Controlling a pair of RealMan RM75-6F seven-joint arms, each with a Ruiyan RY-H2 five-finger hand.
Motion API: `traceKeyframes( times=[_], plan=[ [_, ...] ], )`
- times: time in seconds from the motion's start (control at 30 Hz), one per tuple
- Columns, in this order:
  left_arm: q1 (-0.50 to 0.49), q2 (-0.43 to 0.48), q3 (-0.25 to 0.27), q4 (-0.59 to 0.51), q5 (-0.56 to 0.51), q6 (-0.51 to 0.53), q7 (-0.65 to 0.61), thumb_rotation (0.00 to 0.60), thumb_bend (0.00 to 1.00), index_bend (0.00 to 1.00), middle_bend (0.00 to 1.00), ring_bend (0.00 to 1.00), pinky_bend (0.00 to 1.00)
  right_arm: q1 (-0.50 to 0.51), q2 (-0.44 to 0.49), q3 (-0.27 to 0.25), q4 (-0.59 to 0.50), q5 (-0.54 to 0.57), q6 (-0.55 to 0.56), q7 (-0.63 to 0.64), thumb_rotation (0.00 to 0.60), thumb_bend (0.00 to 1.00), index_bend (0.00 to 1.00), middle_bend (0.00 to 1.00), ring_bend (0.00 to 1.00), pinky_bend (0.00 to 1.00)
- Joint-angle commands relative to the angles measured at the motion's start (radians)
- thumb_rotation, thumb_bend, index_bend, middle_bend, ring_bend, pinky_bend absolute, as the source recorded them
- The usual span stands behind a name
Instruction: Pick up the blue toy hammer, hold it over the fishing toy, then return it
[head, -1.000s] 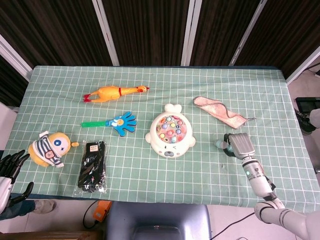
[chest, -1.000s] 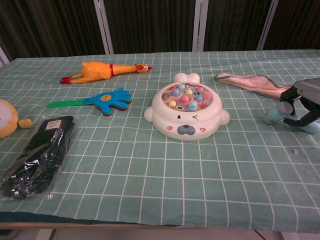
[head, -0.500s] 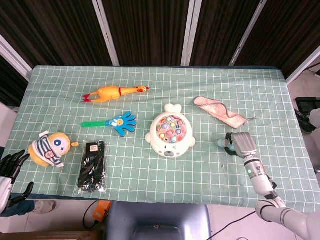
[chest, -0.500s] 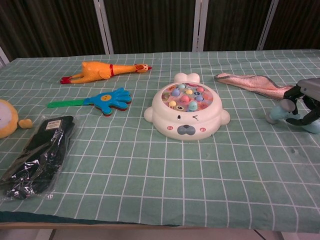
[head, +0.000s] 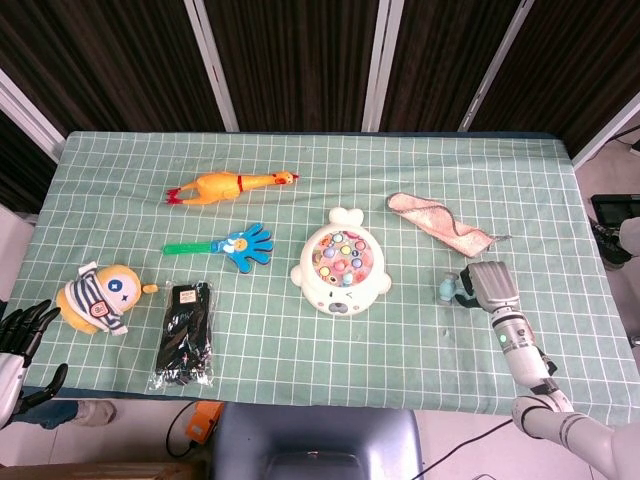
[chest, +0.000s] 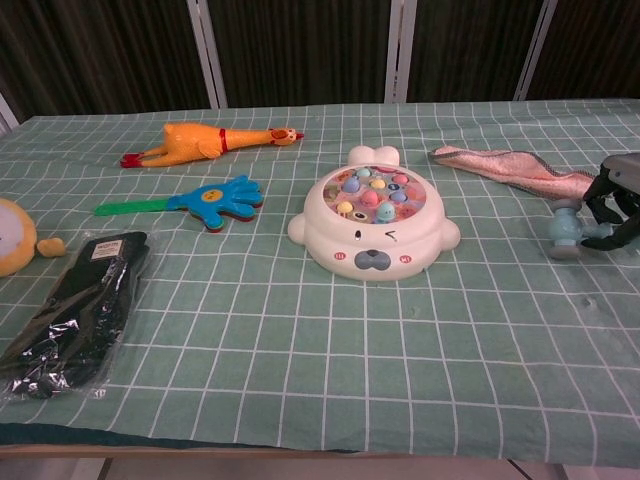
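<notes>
Our right hand (head: 489, 289) sits at the right side of the table (head: 420, 160), fingers curled around the blue toy hammer (chest: 566, 228) — whether the hold is firm or only loose we cannot tell, since the handle is hidden. The hammer's head rests on or just above the cloth, well apart from the fishing toy (head: 341, 266). We see 2 risks: a shallow hold could let the hammer tip out on the lift, and swinging leftward low could bump the fishing toy. Our left hand (head: 22, 335) hangs off the table's left edge, fingers apart, holding nothing.
</notes>
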Motion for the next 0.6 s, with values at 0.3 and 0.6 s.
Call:
traceKeyframes(
  times=[0.3,0.6],
  plan=[
    [-0.001,-0.001,0.0,-0.001,0.0,-0.002,0.004,0.6,0.41,0.0,0.0,0.0,0.0,-0.001,-0.012,0.01,0.025,-0.008,-0.003,0.029,0.6,0.38,0.96,0.73,0.82,1.0],
    [0.0,0.0,0.0,0.0,0.001,0.001,-0.001,0.6,0.41,0.0,0.0,0.0,0.0,-0.003,-0.011,0.021,0.017,-0.005,-0.018,0.066,0.6,0.38,0.96,0.73,0.82,1.0]
  ],
)
